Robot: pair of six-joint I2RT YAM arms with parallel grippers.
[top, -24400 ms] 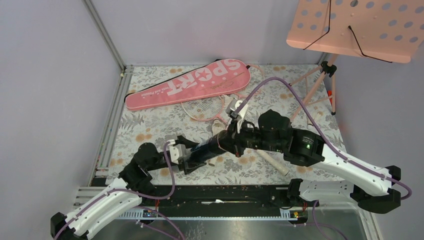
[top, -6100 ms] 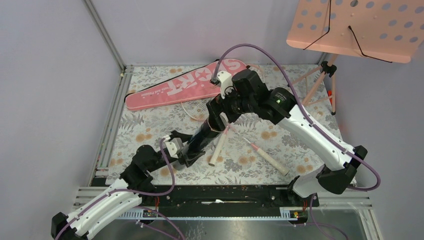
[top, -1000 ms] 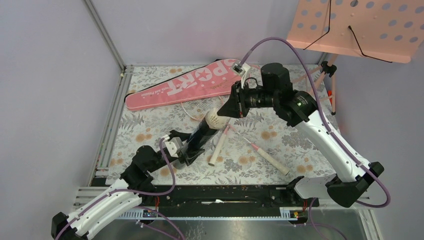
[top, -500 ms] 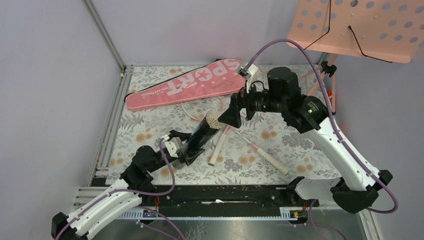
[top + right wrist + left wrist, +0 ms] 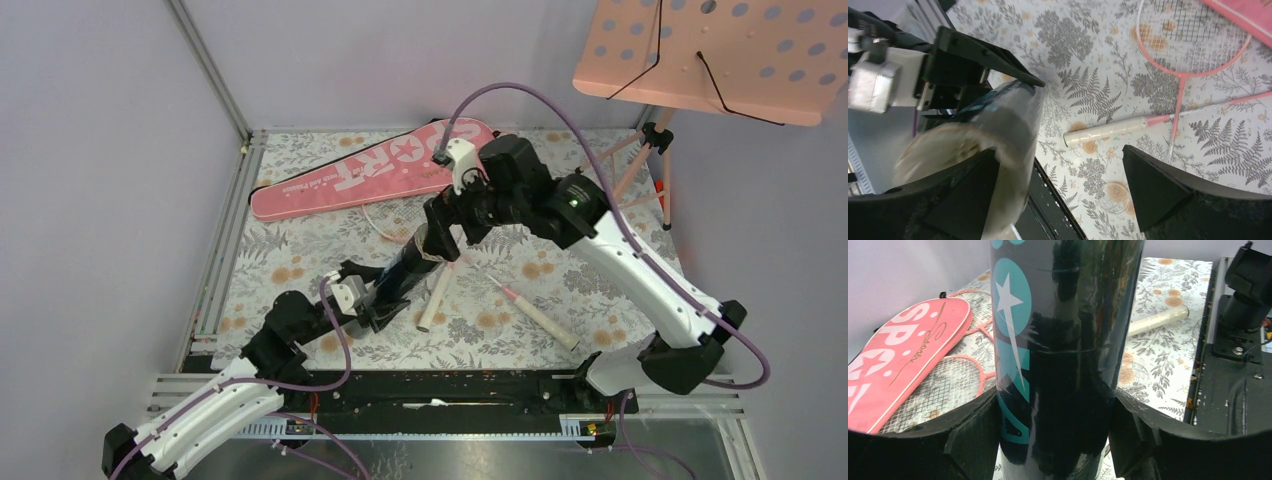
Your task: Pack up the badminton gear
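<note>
At the centre of the top view, the black tube [image 5: 398,278] is clamped, tilted, by the left gripper [image 5: 1055,427]; the right gripper [image 5: 441,226] is spread wide at its upper end.

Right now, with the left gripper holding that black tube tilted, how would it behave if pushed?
The black tube looks glossy, so it may slip through the left gripper. It's round, so probably rolls if dropped. With a shuttlecock at its mouth, it's likely light.
</note>
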